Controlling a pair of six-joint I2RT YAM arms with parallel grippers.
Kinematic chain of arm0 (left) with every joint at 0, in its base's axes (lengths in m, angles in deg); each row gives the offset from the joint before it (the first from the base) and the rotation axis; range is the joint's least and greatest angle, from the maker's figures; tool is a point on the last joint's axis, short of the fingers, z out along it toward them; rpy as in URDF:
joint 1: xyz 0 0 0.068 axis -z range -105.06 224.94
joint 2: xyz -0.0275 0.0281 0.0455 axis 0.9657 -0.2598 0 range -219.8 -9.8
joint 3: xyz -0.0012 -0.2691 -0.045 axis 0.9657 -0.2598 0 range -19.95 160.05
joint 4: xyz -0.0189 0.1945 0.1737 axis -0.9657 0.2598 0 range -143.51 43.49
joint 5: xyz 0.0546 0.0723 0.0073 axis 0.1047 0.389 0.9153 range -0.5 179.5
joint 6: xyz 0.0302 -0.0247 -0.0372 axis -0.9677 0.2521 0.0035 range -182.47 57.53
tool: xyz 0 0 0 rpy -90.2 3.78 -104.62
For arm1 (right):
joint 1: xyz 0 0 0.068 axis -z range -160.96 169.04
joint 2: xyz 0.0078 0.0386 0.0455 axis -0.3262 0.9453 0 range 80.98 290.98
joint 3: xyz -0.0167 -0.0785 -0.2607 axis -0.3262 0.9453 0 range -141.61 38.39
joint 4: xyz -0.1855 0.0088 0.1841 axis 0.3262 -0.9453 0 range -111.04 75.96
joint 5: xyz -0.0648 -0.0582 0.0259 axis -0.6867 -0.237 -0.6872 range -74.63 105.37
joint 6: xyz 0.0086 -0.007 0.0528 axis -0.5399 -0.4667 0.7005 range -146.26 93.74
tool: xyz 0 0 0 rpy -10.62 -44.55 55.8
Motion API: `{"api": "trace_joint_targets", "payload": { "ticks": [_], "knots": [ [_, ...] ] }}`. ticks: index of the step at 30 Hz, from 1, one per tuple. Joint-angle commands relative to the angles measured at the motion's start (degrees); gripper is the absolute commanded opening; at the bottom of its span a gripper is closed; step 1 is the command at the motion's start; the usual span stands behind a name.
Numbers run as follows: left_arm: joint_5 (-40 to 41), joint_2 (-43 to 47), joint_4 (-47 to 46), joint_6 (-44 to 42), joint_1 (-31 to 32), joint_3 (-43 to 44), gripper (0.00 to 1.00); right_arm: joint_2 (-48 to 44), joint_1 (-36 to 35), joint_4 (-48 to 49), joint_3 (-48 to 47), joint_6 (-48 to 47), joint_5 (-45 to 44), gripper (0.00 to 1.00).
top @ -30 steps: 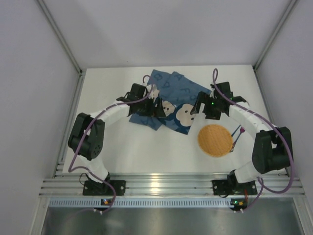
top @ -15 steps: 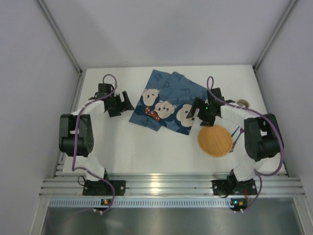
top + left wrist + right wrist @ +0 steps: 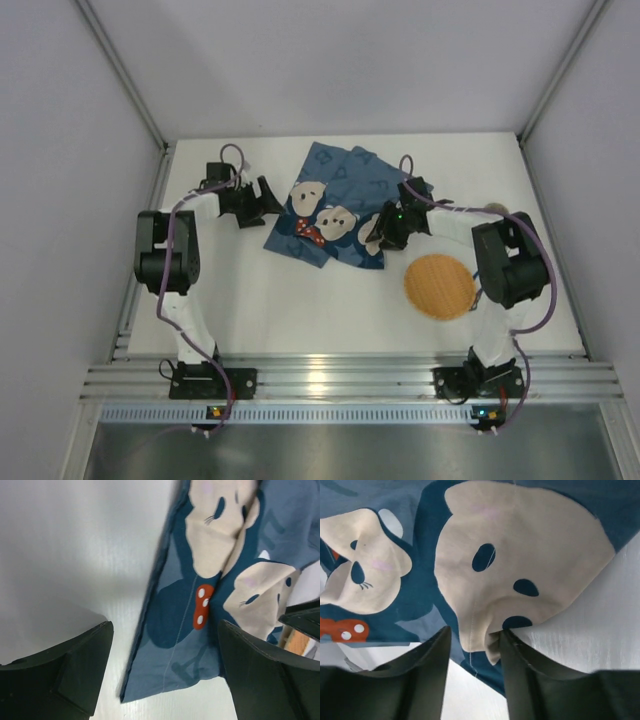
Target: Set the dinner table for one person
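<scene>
Two tools have moved in the last second. The left tool was sitting on top of the blue bear cloth. Then it let go and swung away to the left. Now it points back at the left edge of the cloth, just beside it. In its own camera its fingers are spread wide and hold nothing. The edge and near corner of the cloth lie between them.

The right tool has slid too. It was up by the far side of the orange plate. Now it is off the plate and on the near right edge of the cloth. In its own camera its fingers are close together, and a little fold with a cream bear face lies between them, not yet squeezed. So I think this tool is closing to pinch the cloth.

The cloth itself looks the same as half a second ago: crooked, doubled over and wrinkly. The white bench lies under everything. The cloth is at its far middle and the plate at its near right.

I think the arms are getting ready to pull the cloth flat, one on each side. The left tool has to close on its edge first. The plate is not on the cloth yet, so setting the bench has only begun.
</scene>
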Motion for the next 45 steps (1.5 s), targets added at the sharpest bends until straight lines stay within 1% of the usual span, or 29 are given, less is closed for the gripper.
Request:
{"api": "trace_joint_targets", "payload": {
  "ticks": [1, 2, 4, 5, 7, 8, 9, 10, 11, 12, 17, 21, 26, 28, 29, 30, 35, 40, 45],
  "knots": [
    [-4.04, -6.66, 2.56, -1.65, 2.97, 0.30, 0.91, 3.54, -0.58, -1.21, -0.70, 0.11, -0.85, 0.42],
    [-5.70, -7.37, 2.74, -1.65, 3.42, 0.66, 0.87, 3.80, -0.58, -1.30, -0.88, 0.02, -0.58, 0.34],
    [-7.03, -9.56, 3.00, -1.65, 4.82, 1.45, 0.83, 4.33, -0.50, -1.47, -1.66, -0.24, -0.32, 0.25],
    [-7.21, -10.10, 3.09, -1.39, 5.18, 1.63, 0.82, 4.51, -0.50, -1.65, -2.02, -0.50, -0.23, 0.18],
    [-8.26, -11.59, 2.66, -0.95, 5.97, 1.72, 0.68, 4.68, -0.41, -2.52, -3.16, -1.38, -0.14, 0.12],
    [-8.70, -12.12, 2.39, -0.42, 6.14, 1.89, 0.57, 4.60, -0.32, -2.88, -3.51, -1.65, -0.23, 0.07],
    [-9.14, -12.65, 2.48, -0.33, 6.41, 2.15, 0.34, 4.60, -0.23, -3.23, -3.86, -1.91, -0.23, 0.04],
    [-9.49, -13.44, 2.65, -0.24, 6.76, 2.77, 0.24, 4.51, -0.06, -4.02, -4.56, -2.70, -0.23, 0.03],
    [-9.50, -13.70, 3.17, -0.33, 6.94, 3.12, 0.11, 4.51, 0.12, -4.46, -4.92, -3.14, -0.14, 0.00],
    [-8.54, -13.97, 3.79, -0.50, 7.11, 3.47, 0.00, 4.25, 0.55, -4.90, -5.36, -3.49, -0.14, 0.00],
    [-2.12, -12.48, 8.71, -1.83, 6.24, 5.41, 0.00, 1.70, 3.80, -8.85, -7.29, -6.74, -1.89, 0.00],
    [1.22, -8.53, 9.16, -0.86, 3.52, 3.04, 0.00, -1.02, 9.16, -12.54, -8.87, -9.12, -4.00, 0.00],
    [7.18, -0.36, 7.58, 0.37, -0.18, -4.25, 0.00, -1.99, 14.96, -17.91, -9.32, -10.53, -6.38, 0.00],
    [9.13, 2.81, 6.79, 1.51, -0.53, -7.50, 0.00, -1.73, 15.93, -19.92, -9.40, -10.61, -7.17, 0.00],
    [10.09, 3.77, 6.61, 2.04, -2.27, -8.56, 0.00, -1.73, 16.38, -20.45, -9.40, -10.61, -7.96, 0.00],
    [11.41, 5.70, 6.26, 2.65, -2.73, -10.74, 0.00, -1.56, 16.99, -20.81, -9.32, -10.61, -8.14, 0.00],
    [16.16, 11.16, 4.85, 5.38, -4.14, -16.29, 0.00, -2.17, 17.35, -23.53, -8.27, -10.61, -10.07, 0.00],
    [24.50, 16.52, 7.05, 9.42, -4.31, -19.29, 0.00, -4.45, 17.35, -25.20, -4.41, -9.47, -13.58, 0.00],
    [25.22, 17.58, 8.63, 9.25, -4.31, -19.11, 0.00, -4.81, 17.26, -25.12, -1.24, -9.65, -13.50, 0.00]
  ]
}}
